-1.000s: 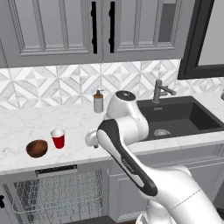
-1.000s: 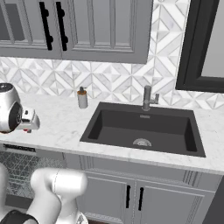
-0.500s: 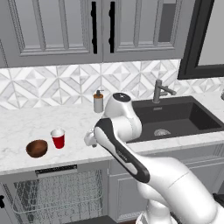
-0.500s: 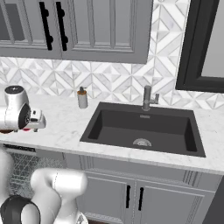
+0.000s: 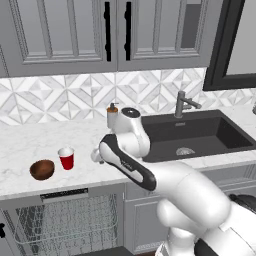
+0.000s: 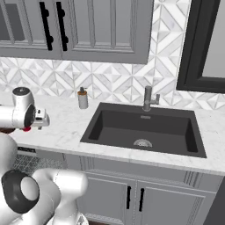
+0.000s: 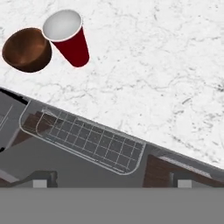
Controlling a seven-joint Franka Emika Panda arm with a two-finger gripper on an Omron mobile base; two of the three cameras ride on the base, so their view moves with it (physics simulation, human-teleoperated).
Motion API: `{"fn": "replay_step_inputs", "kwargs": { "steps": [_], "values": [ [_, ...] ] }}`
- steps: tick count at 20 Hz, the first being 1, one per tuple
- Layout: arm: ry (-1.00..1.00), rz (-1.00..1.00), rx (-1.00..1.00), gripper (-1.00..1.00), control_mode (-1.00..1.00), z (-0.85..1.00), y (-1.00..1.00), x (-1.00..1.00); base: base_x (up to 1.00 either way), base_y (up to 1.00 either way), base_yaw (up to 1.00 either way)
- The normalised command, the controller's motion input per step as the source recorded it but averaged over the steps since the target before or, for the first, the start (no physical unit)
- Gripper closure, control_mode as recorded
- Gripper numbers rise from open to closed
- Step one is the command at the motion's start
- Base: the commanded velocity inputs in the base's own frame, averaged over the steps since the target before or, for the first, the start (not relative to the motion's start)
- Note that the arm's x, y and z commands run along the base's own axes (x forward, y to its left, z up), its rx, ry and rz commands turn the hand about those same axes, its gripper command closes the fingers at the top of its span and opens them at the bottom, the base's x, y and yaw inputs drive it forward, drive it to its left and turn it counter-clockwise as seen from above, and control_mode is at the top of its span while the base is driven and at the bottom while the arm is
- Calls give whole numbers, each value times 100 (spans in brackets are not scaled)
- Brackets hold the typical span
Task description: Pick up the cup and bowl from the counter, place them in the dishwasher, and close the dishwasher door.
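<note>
Two dishes stand on the white desk (image 5: 30, 145) in the left base view: the red cup (image 5: 66, 158) upright, and the brown bowl (image 5: 42, 169) just beside it on its left, near the front edge. Below them the dishwasher (image 5: 62, 220) is open, its grey wire rack showing. The white arm bends over the desk to the right of the cup, and the gripper (image 5: 95, 155) at its end sits near the cup, apart from it. A soap bottle (image 5: 112, 115) stands at the back by the dark sink (image 5: 192, 135).

From the right base view, the arm's end hangs over the desk's left part, left of the soap bottle and the sink with its tap (image 6: 148, 98).

Looking along the hand, cup (image 7: 68, 36) and bowl (image 7: 26, 49) sit side by side, touching or nearly so, with the rack (image 7: 87, 140) beyond the desk edge. The gripper is wide open, holding nothing
</note>
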Motion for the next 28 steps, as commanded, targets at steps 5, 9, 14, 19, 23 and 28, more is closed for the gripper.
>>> {"fn": "replay_step_inputs", "kwargs": {
  "steps": [5,9,14,19,23,28],
  "values": [
    [0,0,-1,-100,-100,-5,32,44,0,0,0],
    [0,0,0,-100,-100,-1,42,34,0,0,0],
    [0,0,0,-100,-100,-8,38,33,0,0,0],
    [0,0,0,-100,-100,-24,45,29,0,0,0],
    [0,0,0,-100,-100,-7,30,35,0,0,0],
    [0,0,0,-100,-100,0,11,38,0,0,0]
  ]
}}
